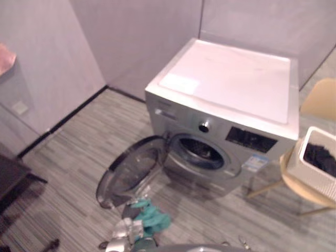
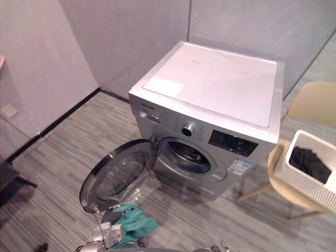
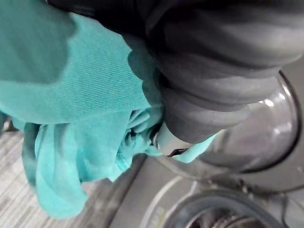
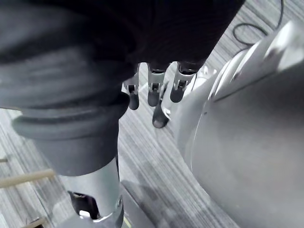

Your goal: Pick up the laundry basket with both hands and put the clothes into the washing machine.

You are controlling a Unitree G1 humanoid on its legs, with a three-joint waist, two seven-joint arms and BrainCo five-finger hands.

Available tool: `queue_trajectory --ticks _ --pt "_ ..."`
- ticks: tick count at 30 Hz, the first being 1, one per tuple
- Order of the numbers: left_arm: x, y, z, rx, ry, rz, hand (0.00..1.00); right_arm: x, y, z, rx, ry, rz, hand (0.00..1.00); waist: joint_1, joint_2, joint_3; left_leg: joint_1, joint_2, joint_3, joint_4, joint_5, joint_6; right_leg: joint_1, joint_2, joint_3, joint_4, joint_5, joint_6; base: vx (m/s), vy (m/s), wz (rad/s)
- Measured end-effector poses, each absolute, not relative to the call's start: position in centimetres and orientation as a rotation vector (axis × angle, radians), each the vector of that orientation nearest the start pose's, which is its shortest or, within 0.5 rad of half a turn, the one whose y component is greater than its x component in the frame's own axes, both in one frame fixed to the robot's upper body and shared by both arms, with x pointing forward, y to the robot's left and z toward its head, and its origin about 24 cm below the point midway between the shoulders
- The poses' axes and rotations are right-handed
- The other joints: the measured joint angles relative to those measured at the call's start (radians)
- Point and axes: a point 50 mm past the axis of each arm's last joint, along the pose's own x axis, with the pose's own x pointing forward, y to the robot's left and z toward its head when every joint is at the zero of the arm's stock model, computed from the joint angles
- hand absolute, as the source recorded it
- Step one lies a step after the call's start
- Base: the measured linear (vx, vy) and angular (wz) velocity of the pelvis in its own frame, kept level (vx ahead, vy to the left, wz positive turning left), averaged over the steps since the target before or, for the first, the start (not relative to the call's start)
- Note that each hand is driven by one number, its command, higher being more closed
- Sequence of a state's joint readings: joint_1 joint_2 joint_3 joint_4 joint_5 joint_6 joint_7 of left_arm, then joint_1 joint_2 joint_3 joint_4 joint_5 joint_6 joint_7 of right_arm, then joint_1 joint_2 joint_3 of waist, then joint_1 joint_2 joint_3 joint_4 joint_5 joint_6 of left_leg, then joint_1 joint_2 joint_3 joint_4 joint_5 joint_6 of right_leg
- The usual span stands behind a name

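Although the washing machine [image 1: 226, 89] stands ready, with its round door [image 1: 131, 170] swung wide to the robot's left and the drum opening [image 1: 202, 151] unobstructed, the job looks barely begun. The white laundry basket [image 1: 310, 176] sits on a pale wooden chair [image 1: 320, 100] just to the right of the machine, with dark clothes [image 1: 320, 157] lying in it and neither hand anywhere near it. One teal garment [image 1: 152, 218] is out of the basket: it hangs bunched from the left hand [image 1: 123, 231], low in front of the open door and above the striped floor [image 1: 79, 152]. In the left wrist view its folds are gathered against the thumb, so the hand appears closed on the cloth. The right hand [image 4: 153, 88] hangs beside the robot with its fingers loosely straight, holding nothing. No clothing can be made out inside the drum. By my reading, the teal piece has yet to go through the opening, and the two-handed lift of the basket and the loading of the dark clothes are all left to do.
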State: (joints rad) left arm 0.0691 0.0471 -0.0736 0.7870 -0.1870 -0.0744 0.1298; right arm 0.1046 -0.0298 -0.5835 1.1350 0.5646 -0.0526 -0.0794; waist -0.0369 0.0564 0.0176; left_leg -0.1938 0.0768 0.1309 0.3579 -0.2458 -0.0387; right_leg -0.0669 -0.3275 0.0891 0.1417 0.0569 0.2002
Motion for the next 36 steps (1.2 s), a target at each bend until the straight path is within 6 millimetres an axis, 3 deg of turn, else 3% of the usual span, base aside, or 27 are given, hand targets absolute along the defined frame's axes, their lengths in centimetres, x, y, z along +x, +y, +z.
queue_trajectory --ticks 2,3,4,7,9,10,11,12,14,17,19,22,26,27,28,29,30,31,33,35,36 --pt "16.4 16.2 -12.3 -0.055 0.759 0.160 1.00 4.7 -22.9 -16.7 0.700 0.984 -0.990 0.00 -0.002 0.024 0.004 0.042 -0.011 0.020 -0.019 0.002 0.010 -0.049 -0.012 -0.021 0.111 0.034 -0.044 0.24 0.283 -0.22" --pt "16.6 16.6 -12.1 -0.044 0.744 0.164 1.00 4.8 -23.0 -16.6 0.697 0.973 -0.987 0.00 -0.002 0.034 0.013 0.095 -0.006 0.033 -0.040 0.003 0.013 -0.091 -0.007 -0.052 0.236 0.050 -0.089 0.23 0.190 -0.34" --pt "16.3 17.0 -12.1 -0.036 0.744 0.171 1.00 4.9 -22.8 -16.6 0.703 0.972 -0.971 0.00 -0.003 0.046 0.031 0.151 0.006 0.046 -0.066 0.002 0.014 -0.134 0.010 -0.101 0.379 -0.035 -0.124 0.18 0.154 -0.30" --pt "16.0 18.2 -12.1 -0.001 0.753 0.184 1.00 5.5 -22.0 -16.7 0.697 0.986 -0.915 0.00 -0.006 0.016 0.049 0.276 0.012 0.068 -0.171 0.002 0.015 -0.202 0.071 -0.287 0.559 -0.226 -0.150 0.19 0.030 -0.16" --pt "15.8 17.8 -12.3 -0.011 0.764 0.178 1.00 5.8 -21.9 -16.7 0.701 0.979 -0.906 0.00 -0.007 0.005 0.060 0.303 0.009 0.081 -0.193 0.002 0.014 -0.222 0.110 -0.398 0.477 -0.241 -0.151 0.19 -0.113 -0.07" --pt "15.7 17.7 -12.4 -0.016 0.774 0.179 1.00 5.8 -22.0 -16.7 0.699 0.979 -0.908 0.00 -0.007 -0.022 0.060 0.319 -0.009 0.087 -0.206 0.001 0.007 -0.200 0.117 -0.490 0.363 -0.222 -0.198 0.25 -0.151 -0.20" --pt "15.5 17.2 -12.5 -0.031 0.784 0.177 1.00 6.0 -22.3 -16.6 0.693 0.971 -0.910 0.00 -0.003 -0.003 0.063 0.323 -0.002 0.091 -0.218 0.003 0.004 -0.179 0.130 -0.497 0.326 -0.226 -0.201 0.21 -0.104 -0.29" --pt "15.7 16.0 -12.6 -0.060 0.788 0.151 1.00 6.7 -23.1 -16.3 0.676 0.946 -0.908 0.00 -0.010 0.033 0.075 0.319 0.016 0.097 -0.238 0.014 -0.014 -0.165 0.165 -0.501 0.266 -0.209 -0.214 0.16 -0.053 -0.27" --pt "16.4 14.4 -12.4 -0.081 0.774 0.096 1.00 6.3 -23.8 -16.3 0.656 0.949 -0.933 0.00 -0.014 0.045 0.085 0.337 0.023 0.089 -0.264 0.034 -0.044 -0.142 0.186 -0.503 0.231 -0.207 -0.216 0.15 -0.044 -0.07" --pt "17.0 13.9 -12.0 -0.082 0.752 0.063 1.00 5.6 -23.5 -16.4 0.666 0.960 -0.946 0.00 -0.029 0.013 0.085 0.359 0.026 0.079 -0.254 0.082 -0.052 -0.054 0.201 -0.521 0.141 -0.190 -0.206 0.14 -0.062 0.15" --pt "17.2 13.9 -11.9 -0.082 0.746 0.059 1.00 6.2 -23.0 -16.4 0.680 0.955 -0.934 0.00 -0.028 0.017 0.078 0.349 0.030 0.091 -0.252 0.083 -0.050 -0.044 0.223 -0.511 0.082 -0.162 -0.203 0.06 -0.007 -0.12" --pt "17.1 14.1 -11.9 -0.075 0.749 0.056 1.00 6.3 -22.5 -16.5 0.695 0.959 -0.927 0.00 -0.026 0.002 0.080 0.324 0.032 0.095 -0.210 0.084 -0.051 -0.033 0.240 -0.499 0.016 -0.128 -0.200 0.06 0.009 -0.15" --pt "16.7 13.7 -12.1 -0.058 0.763 0.023 1.00 5.0 -22.2 -16.8 0.705 0.994 -0.951 0.00 -0.027 -0.009 0.084 0.241 0.051 0.110 0.079 0.084 -0.053 0.054 0.236 -0.492 -0.045 -0.118 -0.196 0.08 -0.006 -0.04" --pt "16.8 13.4 -12.1 -0.067 0.763 0.021 1.00 4.8 -22.2 -16.9 0.714 0.997 -0.962 0.00 -0.026 0.000 0.090 0.187 0.081 0.114 0.243 0.112 -0.088 0.087 0.244 -0.483 -0.059 -0.119 -0.194 0.10 0.020 -0.40" --pt "16.7 13.3 -12.1 -0.070 0.764 0.021 1.00 4.7 -22.3 -16.9 0.714 0.998 -0.966 0.00 -0.022 0.006 0.097 0.137 0.098 0.105 0.375 0.184 -0.093 0.114 0.245 -0.462 -0.065 -0.122 -0.196 0.09 0.055 -0.54" --pt "16.7 13.5 -12.1 -0.066 0.763 0.022 1.00 4.6 -22.4 -16.9 0.715 0.996 -0.970 0.00 -0.015 -0.008 0.104 0.115 0.097 0.101 0.434 0.228 -0.100 0.122 0.230 -0.442 -0.068 -0.123 -0.197 0.11 0.088 -0.69" --pt "16.9 13.1 -12.0 -0.073 0.757 0.012 1.00 4.5 -22.5 -16.8 0.715 0.993 -0.979 0.00 -0.009 -0.004 0.107 0.081 0.096 0.094 0.498 0.166 -0.053 0.136 0.215 -0.416 -0.071 -0.125 -0.199 0.11 0.103 -0.62" --pt "17.1 12.4 -11.8 -0.073 0.744 -0.016 1.00 4.4 -23.0 -16.7 0.720 0.978 -1.002 0.00 -0.009 -0.003 0.108 0.047 0.088 0.085 0.481 0.081 -0.036 0.141 0.202 -0.396 -0.071 -0.128 -0.197 0.11 0.086 -0.54" --pt "17.4 11.6 -11.4 -0.069 0.723 -0.059 1.00 4.3 -23.3 -16.7 0.734 0.962 -1.027 0.00 -0.008 -0.011 0.116 0.023 0.072 0.063 0.334 0.055 -0.039 0.151 0.183 -0.372 -0.070 -0.132 -0.190 0.09 0.123 -0.40" --pt "17.2 10.9 -11.3 -0.063 0.721 -0.104 1.00 4.0 -23.5 -16.7 0.738 0.960 -1.044 0.00 -0.011 -0.002 0.118 0.044 0.048 0.003 0.082 0.085 -0.054 0.145 0.187 -0.350 -0.053 -0.150 -0.159 0.06 0.228 -0.36" --pt "17.1 10.3 -11.3 -0.060 0.723 -0.131 1.00 3.7 -23.9 -16.6 0.726 0.959 -1.052 0.00 -0.010 0.026 0.118 0.053 0.058 -0.036 -0.037 0.188 -0.057 0.139 0.210 -0.332 -0.036 -0.169 -0.143 0.07 0.257 -0.31"
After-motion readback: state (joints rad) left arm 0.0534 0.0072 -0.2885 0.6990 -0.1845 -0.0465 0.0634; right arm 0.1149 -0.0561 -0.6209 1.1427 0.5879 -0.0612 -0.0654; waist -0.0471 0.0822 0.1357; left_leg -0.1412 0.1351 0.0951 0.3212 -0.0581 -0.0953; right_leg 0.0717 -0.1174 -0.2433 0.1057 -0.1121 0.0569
